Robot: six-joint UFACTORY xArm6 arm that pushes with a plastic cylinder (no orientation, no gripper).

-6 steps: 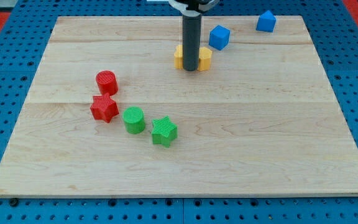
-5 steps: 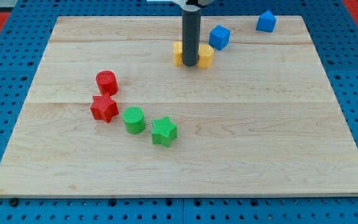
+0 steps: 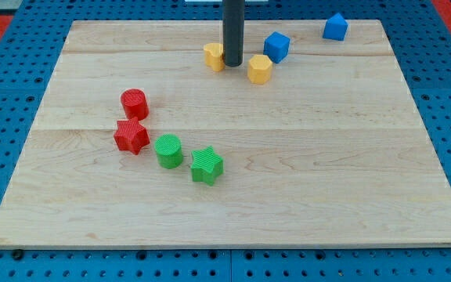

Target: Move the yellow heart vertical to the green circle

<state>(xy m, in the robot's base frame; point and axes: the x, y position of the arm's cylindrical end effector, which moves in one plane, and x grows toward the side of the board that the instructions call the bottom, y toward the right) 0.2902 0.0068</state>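
Currently, my tip (image 3: 232, 63) rests on the far tabletop (image 3: 288, 157), touching the right side of the yellow heart block (image 3: 213, 56); no hand fitted. The green cylinder block (image 3: 168, 150) lies well nearer, slightly left.

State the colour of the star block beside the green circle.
Green: the green star, seen in the camera view, the only view.
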